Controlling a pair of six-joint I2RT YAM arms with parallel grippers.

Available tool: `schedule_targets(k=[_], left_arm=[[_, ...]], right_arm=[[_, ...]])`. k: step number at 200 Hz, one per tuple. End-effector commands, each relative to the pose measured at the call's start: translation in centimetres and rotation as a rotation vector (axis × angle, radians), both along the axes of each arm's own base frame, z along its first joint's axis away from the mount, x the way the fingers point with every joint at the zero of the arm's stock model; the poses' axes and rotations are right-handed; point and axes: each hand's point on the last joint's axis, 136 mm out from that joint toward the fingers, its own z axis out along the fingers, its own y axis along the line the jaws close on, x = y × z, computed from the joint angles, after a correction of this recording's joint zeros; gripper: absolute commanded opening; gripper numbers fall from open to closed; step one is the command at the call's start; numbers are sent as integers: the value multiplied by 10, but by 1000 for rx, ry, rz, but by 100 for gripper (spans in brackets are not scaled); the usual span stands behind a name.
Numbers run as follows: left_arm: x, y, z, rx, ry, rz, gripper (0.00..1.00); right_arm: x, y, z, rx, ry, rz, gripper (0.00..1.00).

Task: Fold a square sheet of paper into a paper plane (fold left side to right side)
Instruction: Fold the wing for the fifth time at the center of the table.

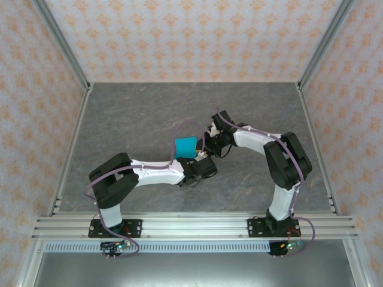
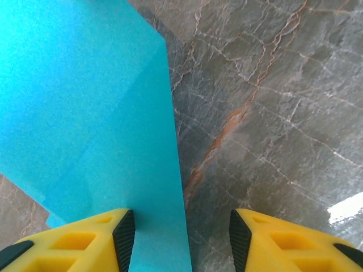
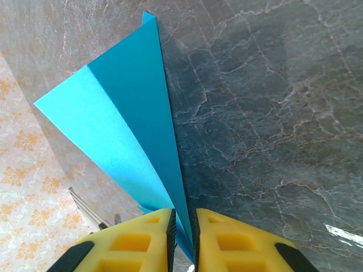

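paper (image 3: 133, 113): smooth cyan, folded into a layered, pointed wedge
right gripper (image 3: 182, 229): pinched on its narrow end
left gripper (image 2: 181, 232): jaws apart, astride its straight edge
table (image 2: 283, 102): grey veined marble

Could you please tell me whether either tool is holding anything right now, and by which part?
The right tool pinches the folded blue paper at its narrow end, where the layers converge. The left tool stands open, gripping nothing.

Top camera looks down; close wrist cameras share the paper (image 2: 85, 113).
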Motion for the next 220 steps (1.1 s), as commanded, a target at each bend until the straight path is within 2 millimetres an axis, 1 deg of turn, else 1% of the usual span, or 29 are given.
schedule_targets(k=[1,43,66,165,187,210,220], left_arm=[[8,5,20,23,-73,20,50],[13,19,21,94,-128,55,50],[13,21,20,109,-138,60,47],[10,17,14,103,-125,48,16],[10,14,16,85,-125,49,8],[10,12,18,69,-126,49,6],[10,11,18,59,-126,53,6]], right_arm=[[-4,3,1,-3,49,3,19],[-5,5,2,3,61,8,19],[-5,5,3,3,63,9,19],[-8,0,-1,-28,61,22,19],[-6,0,3,-35,39,33,20],[-1,-3,11,-58,-14,43,24],[3,-7,17,-79,-52,36,29]])
